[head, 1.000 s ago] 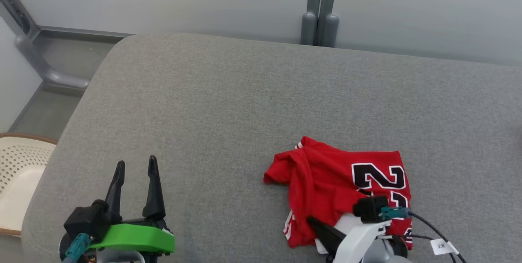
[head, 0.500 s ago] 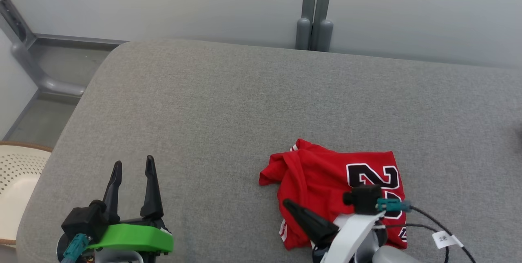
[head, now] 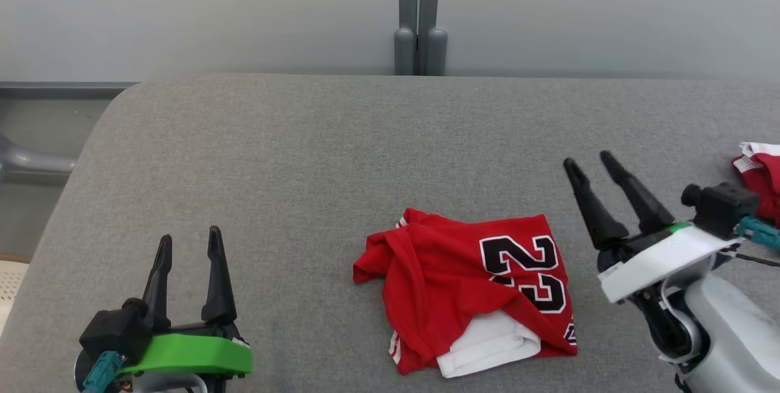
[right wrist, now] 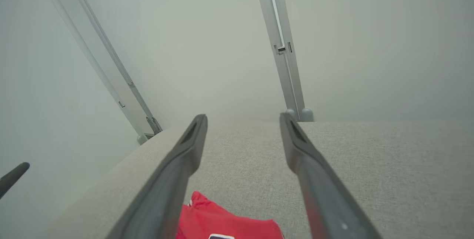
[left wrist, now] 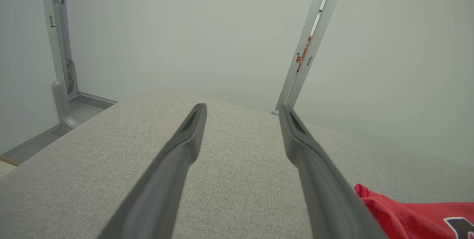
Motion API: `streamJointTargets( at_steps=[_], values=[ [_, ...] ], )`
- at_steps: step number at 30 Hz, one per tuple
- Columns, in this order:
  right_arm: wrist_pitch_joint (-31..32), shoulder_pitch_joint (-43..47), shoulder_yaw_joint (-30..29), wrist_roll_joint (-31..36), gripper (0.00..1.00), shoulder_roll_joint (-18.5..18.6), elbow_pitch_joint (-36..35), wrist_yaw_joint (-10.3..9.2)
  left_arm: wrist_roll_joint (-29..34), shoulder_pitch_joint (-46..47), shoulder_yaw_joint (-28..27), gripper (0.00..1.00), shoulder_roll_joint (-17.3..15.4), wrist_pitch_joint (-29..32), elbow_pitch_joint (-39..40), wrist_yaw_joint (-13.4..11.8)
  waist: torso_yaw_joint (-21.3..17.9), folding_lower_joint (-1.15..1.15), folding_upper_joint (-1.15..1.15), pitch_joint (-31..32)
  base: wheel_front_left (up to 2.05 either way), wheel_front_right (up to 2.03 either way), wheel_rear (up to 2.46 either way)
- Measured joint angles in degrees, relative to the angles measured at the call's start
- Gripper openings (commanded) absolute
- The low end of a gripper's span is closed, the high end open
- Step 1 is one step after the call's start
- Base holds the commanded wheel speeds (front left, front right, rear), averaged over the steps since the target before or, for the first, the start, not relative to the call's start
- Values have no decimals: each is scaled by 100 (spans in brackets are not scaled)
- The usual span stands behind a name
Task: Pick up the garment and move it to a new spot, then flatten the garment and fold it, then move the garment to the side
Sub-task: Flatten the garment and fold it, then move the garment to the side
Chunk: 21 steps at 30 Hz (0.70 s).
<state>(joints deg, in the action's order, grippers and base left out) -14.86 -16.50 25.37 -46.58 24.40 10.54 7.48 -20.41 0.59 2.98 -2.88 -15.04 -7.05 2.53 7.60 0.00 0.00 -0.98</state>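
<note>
Your left claw point(head: 189, 234) hangs wide and empty over the near left of the grey tabletop point(head: 304, 155), well apart from the work, just as it did a second ago.

At centre, the red jersey point(head: 463, 283) lies alone on the tabletop, touched by neither claw. It is a compact bundle with its black-and-white numerals up, the left side bunched into a ridge and a flap of white lining poking out at the near edge.

The change is on the right. A second ago your right claw point(head: 587, 159) was clamped shut low on the jersey's near edge. Now its jaws stand wide with nothing between them, and it has lifted clear to the jersey's right, fingers pointing away from you. The head camera has also swung, so the jersey's apparent slide across the picture is mostly the view shifting, not the cloth.

At the far right edge, a second red cloth with white trim point(head: 758, 173) lies partly out of frame.

This looks like a set-down just finished. The bundle is small enough to pass for folded, but the bunched left side suggests it may want smoothing before you count the job done.
</note>
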Motion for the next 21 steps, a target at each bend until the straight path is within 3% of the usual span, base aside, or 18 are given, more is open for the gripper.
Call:
streamJointTargets(
  at_steps=[4, 10, 21],
  values=[
    [-14, 256, -937, 650, 100, -158, -152, 0, 8, 0, -52, 100, 1, 0, 34, -1, -176, 0, 0, -14, 0, 0, 0],
    [-18, 881, -1825, 1437, 100, -563, -326, 0, 170, -16, -99, 100, 1, -1, 104, 24, -389, 0, 0, 19, 0, 0, 0],
    [-19, 1369, -2179, 1861, 100, -856, -341, 0, 377, -111, -137, 100, 1, 0, 269, 33, -621, 0, 0, 17, 0, 0, 0]
  ],
)
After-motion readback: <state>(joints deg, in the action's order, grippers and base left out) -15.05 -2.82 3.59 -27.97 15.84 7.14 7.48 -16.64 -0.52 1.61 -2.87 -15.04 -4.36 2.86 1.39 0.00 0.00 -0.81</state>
